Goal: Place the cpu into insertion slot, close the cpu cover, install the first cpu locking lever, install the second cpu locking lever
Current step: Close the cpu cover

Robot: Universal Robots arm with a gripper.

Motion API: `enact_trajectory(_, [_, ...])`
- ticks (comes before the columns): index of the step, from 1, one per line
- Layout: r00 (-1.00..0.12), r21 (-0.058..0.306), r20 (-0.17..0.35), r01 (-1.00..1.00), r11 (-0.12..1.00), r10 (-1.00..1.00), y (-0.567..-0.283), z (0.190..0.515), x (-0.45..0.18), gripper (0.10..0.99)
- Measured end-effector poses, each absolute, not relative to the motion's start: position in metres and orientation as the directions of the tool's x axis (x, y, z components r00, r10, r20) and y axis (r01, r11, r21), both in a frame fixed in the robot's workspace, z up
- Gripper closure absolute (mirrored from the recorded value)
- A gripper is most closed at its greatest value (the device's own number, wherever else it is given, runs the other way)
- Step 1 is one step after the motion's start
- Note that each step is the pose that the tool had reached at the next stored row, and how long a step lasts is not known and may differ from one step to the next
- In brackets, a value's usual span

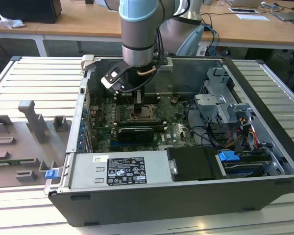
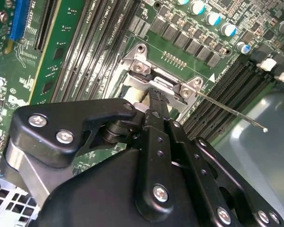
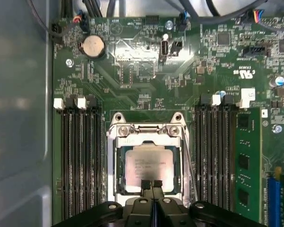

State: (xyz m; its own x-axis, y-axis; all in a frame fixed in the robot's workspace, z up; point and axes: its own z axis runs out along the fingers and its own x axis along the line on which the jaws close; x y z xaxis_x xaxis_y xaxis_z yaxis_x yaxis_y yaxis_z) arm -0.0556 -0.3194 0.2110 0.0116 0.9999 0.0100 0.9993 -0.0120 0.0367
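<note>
First wrist view: tool (image 3: 151, 184) pinched closed, tips at edge of cpu (image 3: 149, 164) within cpu cover (image 3: 119, 165).

The pale silver-beige cpu (image 3: 149, 165) lies flat in the dark insertion slot (image 1: 149, 115), slightly toward 12 o'clock of the exterior view's centre. The silver cpu cover (image 3: 119, 161) lies flat, framing it.

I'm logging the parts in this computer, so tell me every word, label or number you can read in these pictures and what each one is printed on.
No text here can be read with confidence.
The white label on the power supply: rows of print and symbols, too small to read.
The cpu: faint lines of print on its top, too blurred to read.
The motherboard: white markings, too small to read.
</note>
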Motion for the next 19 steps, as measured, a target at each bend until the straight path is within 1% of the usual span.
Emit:
enact_trajectory(7, [0.012, 0.037, 0.009, 0.999, -0.012, 1.0, -0.319, 0.206, -0.054, 0.98])
enact_trajectory(11, [0.012, 0.037, 0.009, 0.999, -0.012, 1.0, -0.319, 0.213, -0.053, 0.98])
enact_trajectory(19, [0.012, 0.035, 0.009, 0.999, -0.012, 1.0, -0.319, 0.213, -0.042, 0.98])
